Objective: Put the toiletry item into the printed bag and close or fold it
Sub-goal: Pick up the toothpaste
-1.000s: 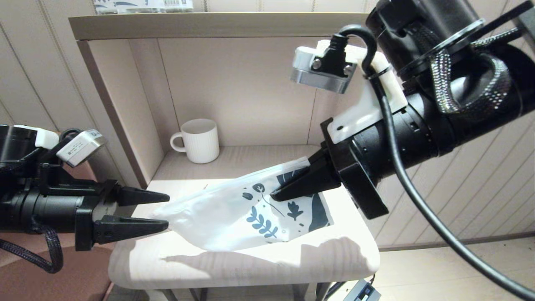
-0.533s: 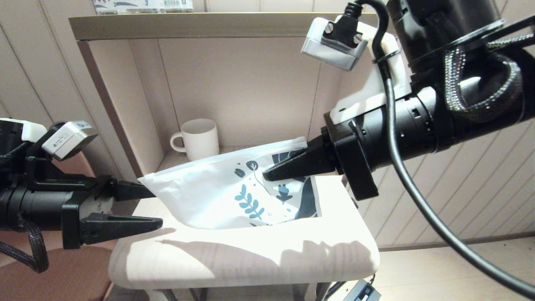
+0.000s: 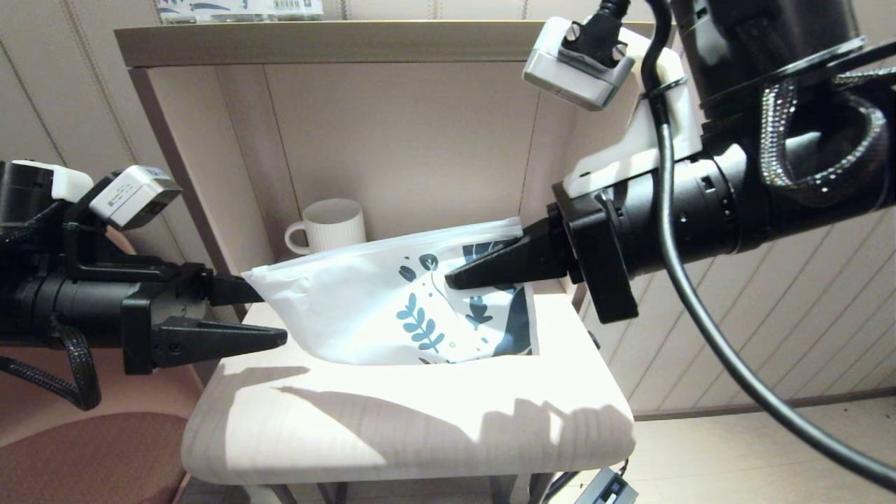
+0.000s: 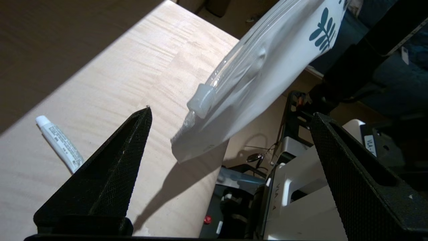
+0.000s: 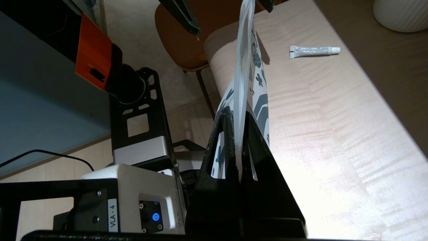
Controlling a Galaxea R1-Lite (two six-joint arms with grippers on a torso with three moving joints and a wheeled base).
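Note:
The printed bag (image 3: 350, 315) hangs tilted above the table, its leaf-print end pinched in my shut right gripper (image 3: 451, 282). In the right wrist view the bag's edge (image 5: 259, 77) runs up from between the closed fingers of the right gripper (image 5: 239, 112). My left gripper (image 3: 271, 315) stands wide open at the bag's plain end. In the left wrist view the slider corner (image 4: 202, 100) hangs ahead of the left gripper (image 4: 230, 112) without touching either finger. The toiletry item (image 4: 60, 144), a small white tube, lies on the table, also seen in the right wrist view (image 5: 314, 50); the bag hides it in the head view.
A white ribbed mug (image 3: 332, 224) stands at the back of the shelf niche behind the bag. The light wooden table (image 3: 392, 434) has rounded front corners. A printed package (image 3: 238, 8) lies on top of the shelf. A brown chair seat (image 3: 91, 455) sits at the lower left.
My right gripper has lifted the bag's printed end higher off the table. The left jaws have spread wider and the left arm has risen slightly toward the bag's slider corner.

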